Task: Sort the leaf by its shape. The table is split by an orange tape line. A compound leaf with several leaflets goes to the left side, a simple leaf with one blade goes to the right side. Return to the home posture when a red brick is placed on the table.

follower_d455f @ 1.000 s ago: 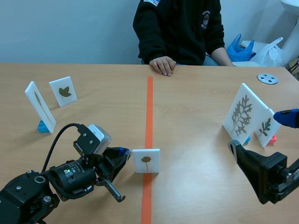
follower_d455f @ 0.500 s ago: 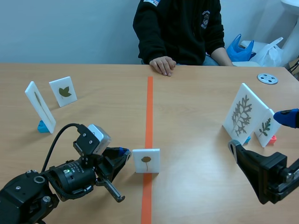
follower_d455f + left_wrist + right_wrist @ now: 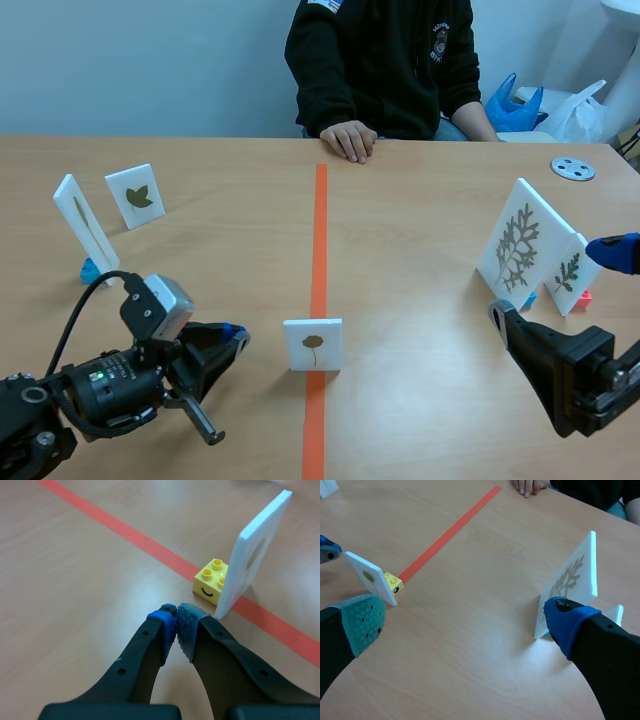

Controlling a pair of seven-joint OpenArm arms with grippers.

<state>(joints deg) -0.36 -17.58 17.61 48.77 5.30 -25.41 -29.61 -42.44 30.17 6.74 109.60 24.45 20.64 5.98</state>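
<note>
Wooden desk (image 3: 200, 250) split by orange tape line (image 3: 320, 220); pale wall (image 3: 150, 60) behind. Simple-leaf card (image 3: 313, 344) upright on the line. Left hand (image 3: 176, 625) low, pads pressed together, just short of card. Right hand (image 3: 465, 622) low, spread wide.

Counted five white leaf cards (image 3: 313, 344) (image 3: 135, 196) (image 3: 86, 228) (image 3: 518, 242) (image 3: 567, 272) standing on the surface (image 3: 420, 220). Also found one yellow brick (image 3: 211, 581) and one grey disc (image 3: 573, 169).
</note>
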